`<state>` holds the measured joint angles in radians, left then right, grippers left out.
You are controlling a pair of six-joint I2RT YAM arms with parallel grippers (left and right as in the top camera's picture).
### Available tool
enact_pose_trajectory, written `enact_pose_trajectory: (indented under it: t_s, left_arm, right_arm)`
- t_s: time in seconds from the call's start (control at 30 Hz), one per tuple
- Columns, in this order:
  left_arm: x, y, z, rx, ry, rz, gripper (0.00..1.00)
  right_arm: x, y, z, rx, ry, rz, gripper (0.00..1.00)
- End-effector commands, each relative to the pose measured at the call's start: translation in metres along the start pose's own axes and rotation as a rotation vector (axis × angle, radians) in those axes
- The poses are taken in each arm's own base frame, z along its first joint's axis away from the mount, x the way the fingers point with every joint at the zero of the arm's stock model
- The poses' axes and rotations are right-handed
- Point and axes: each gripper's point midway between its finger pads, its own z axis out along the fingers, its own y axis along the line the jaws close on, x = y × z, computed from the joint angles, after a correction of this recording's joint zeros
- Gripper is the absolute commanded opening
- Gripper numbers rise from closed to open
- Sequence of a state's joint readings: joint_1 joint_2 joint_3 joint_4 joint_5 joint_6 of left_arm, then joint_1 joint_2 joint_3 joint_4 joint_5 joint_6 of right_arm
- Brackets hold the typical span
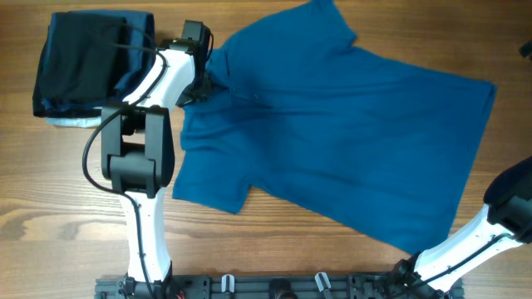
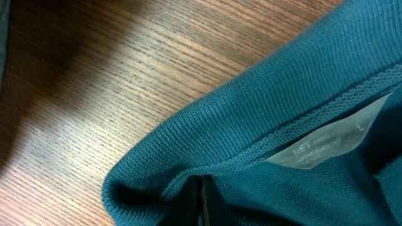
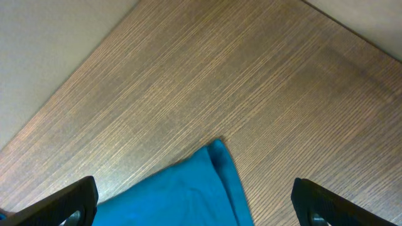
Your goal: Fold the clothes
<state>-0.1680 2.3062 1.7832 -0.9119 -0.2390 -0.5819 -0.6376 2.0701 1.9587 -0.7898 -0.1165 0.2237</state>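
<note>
pinching the polo shirt (image 1: 332,141) collar, left gripper (image 1: 201,85) is clenched; right gripper (image 3: 198,199) hangs released above its corner

Ribbed-knit polo shirt (image 2: 264,94) (matt wood table (image 2: 94,75))

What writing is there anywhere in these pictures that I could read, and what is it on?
"NET": first word on the grey neck label inside the collar of the blue polo shirt, faint.
"L": alone at that label's right end.
The label's smaller lines: too blurred to read.
Nothing else readable in any view.
</note>
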Motion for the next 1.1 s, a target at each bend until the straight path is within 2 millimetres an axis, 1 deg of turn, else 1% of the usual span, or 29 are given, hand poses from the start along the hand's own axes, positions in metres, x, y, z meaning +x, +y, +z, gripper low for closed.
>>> enact_pose_trajectory:
  t_s: [0.0,0.03,0.07,0.1,0.13,0.17,0.23,0.27,0.33,0.37,0.4,0.47,0.5,0.57,0.63,0.67,0.73,0.8,0.83,0.87,0.9,0.97,1.03,1.07]
  left_arm:
    - [-0.011,-0.002,-0.043,0.065,-0.086,-0.038,0.04]
    - [-0.021,-0.007,-0.077,0.119,-0.151,-0.047,0.04]
    - [-0.027,-0.009,-0.112,0.167,-0.205,-0.053,0.09]
    - [-0.025,-0.006,-0.151,0.209,-0.249,-0.051,0.20]
    - [-0.020,-0.002,-0.173,0.229,-0.261,-0.044,0.29]
    - [0.005,0.009,-0.212,0.265,-0.240,-0.012,0.33]
    - [0.030,0.023,-0.240,0.265,-0.222,0.022,0.32]
    - [0.046,0.032,-0.254,0.260,-0.207,0.043,0.27]
    - [0.073,0.045,-0.266,0.238,-0.161,0.078,0.19]
    - [0.089,0.053,-0.267,0.208,-0.119,0.089,0.13]
    - [0.108,0.060,-0.265,0.176,-0.062,0.104,0.04]
    - [0.132,0.063,-0.256,0.134,0.010,0.124,0.04]
    - [0.144,0.062,-0.248,0.111,0.035,0.134,0.04]
    - [0.163,0.057,-0.227,0.080,0.072,0.134,0.04]
    - [0.188,0.054,-0.199,0.069,0.147,0.143,0.04]
    - [0.198,0.055,-0.188,0.067,0.183,0.149,0.04]
    - [0.220,0.062,-0.158,0.038,0.248,0.157,0.04]
    - [0.233,0.067,-0.137,0.029,0.274,0.161,0.04]
    - [0.237,0.067,-0.130,0.034,0.282,0.160,0.04]
    - [0.239,0.066,-0.123,0.043,0.284,0.155,0.04]
    - [0.240,0.064,-0.112,0.059,0.274,0.145,0.04]
    - [0.238,0.065,-0.096,0.077,0.261,0.114,0.04]
    - [0.230,0.071,-0.080,0.089,0.250,0.053,0.04]
    - [0.226,0.074,-0.076,0.091,0.247,0.029,0.04]
  right_arm:
    - [0.000,0.004,0.000,-0.020,0.003,0.014,1.00]
    - [0.000,0.004,0.000,-0.020,0.003,0.014,1.00]
    - [0.000,0.004,0.000,-0.020,0.003,0.014,1.00]
    - [0.000,0.004,0.000,-0.020,0.003,0.014,1.00]
    - [0.000,0.004,0.000,-0.020,0.003,0.014,1.00]
    - [0.000,0.004,0.000,-0.020,0.003,0.014,1.00]
    - [0.000,0.004,0.000,-0.020,0.003,0.014,1.00]
    - [0.000,0.004,0.000,-0.020,0.003,0.014,1.00]
    - [0.000,0.004,0.000,-0.020,0.003,0.014,1.00]
    - [0.000,0.004,0.000,-0.020,0.003,0.014,1.00]
    - [0.000,0.004,0.000,-0.020,0.003,0.014,1.00]
    - [0.000,0.004,0.000,-0.020,0.003,0.014,1.00]
    - [0.000,0.004,0.000,-0.020,0.003,0.013,1.00]
    - [0.000,0.004,0.000,-0.020,0.003,0.014,1.00]
    - [0.000,0.004,0.000,-0.020,0.003,0.014,1.00]
    - [0.000,0.004,0.000,-0.020,0.003,0.013,1.00]
    - [0.000,0.004,0.000,-0.020,0.003,0.014,1.00]
    - [0.000,0.004,0.000,-0.020,0.003,0.014,1.00]
    - [0.000,0.004,0.000,-0.020,0.003,0.014,1.00]
    - [0.000,0.004,0.000,-0.020,0.003,0.014,1.00]
    - [0.000,0.004,0.000,-0.020,0.003,0.014,1.00]
    - [0.000,0.004,0.000,-0.020,0.002,0.014,1.00]
    - [0.000,0.004,0.000,-0.020,0.003,0.013,1.00]
    - [0.000,0.004,0.000,-0.020,0.003,0.013,1.00]
